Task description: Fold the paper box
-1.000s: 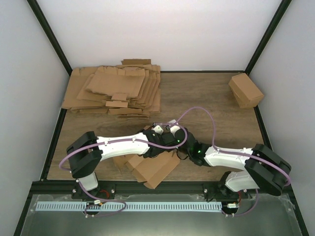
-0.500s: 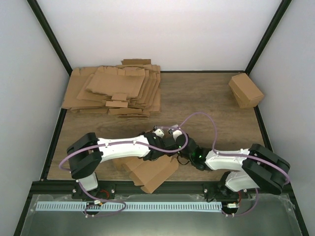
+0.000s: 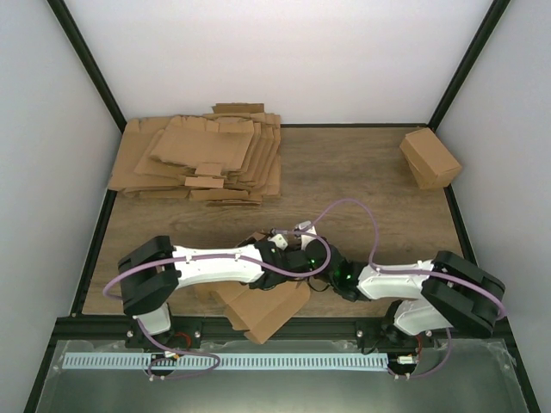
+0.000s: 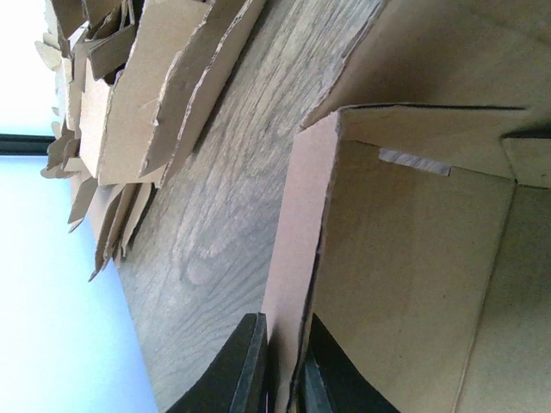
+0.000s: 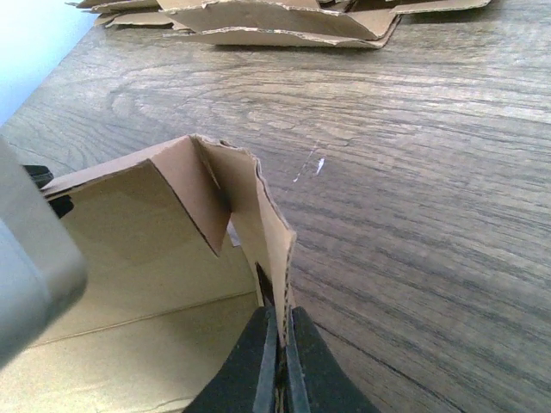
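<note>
The paper box is a partly opened brown cardboard carton at the near middle of the table, under both wrists. My left gripper is shut on one upright wall of the paper box, a finger on each side. My right gripper is shut on the thin edge of another flap of the paper box, whose open inside shows to the left. In the top view both grippers meet at the box's far right corner, and the fingers are hidden by the wrists.
A thick pile of flat brown sheets lies at the back left; it also shows in the left wrist view and the right wrist view. A closed brown cuboid sits at the back right. Black frame posts and white walls border the wooden table.
Both wrists have drawn nearer to the arm bases with the box. The box has shifted a little toward the near edge and its walls stand more upright.
</note>
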Tool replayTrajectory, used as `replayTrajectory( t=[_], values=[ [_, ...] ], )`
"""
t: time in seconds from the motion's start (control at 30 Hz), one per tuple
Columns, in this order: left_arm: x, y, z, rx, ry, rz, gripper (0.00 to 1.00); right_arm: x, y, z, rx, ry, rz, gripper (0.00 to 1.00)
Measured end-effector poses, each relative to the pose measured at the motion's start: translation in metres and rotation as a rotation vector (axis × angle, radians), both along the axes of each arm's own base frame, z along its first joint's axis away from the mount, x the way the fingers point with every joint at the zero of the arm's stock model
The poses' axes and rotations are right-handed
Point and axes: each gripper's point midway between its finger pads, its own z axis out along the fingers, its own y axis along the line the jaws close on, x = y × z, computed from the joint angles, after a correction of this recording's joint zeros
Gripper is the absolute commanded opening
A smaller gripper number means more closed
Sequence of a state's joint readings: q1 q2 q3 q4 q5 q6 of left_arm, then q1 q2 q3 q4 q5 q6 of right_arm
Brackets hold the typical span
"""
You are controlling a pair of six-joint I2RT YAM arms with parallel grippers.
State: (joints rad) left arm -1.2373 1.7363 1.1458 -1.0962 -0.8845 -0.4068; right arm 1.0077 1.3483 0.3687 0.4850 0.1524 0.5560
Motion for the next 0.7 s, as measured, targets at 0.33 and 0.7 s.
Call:
replayTrajectory(
  t=[0.33, 0.7],
  values=[
    [0.0, -0.009, 0.001, -0.045, -0.011, -0.006, 0.04, -0.012, -0.002, 0.006, 0.015, 0.041, 0.018, 0.02],
    [0.005, -0.025, 0.001, -0.156, -0.011, -0.004, 0.04, -0.031, -0.011, 0.007, 0.054, 0.038, 0.058, 0.02]
  ],
)
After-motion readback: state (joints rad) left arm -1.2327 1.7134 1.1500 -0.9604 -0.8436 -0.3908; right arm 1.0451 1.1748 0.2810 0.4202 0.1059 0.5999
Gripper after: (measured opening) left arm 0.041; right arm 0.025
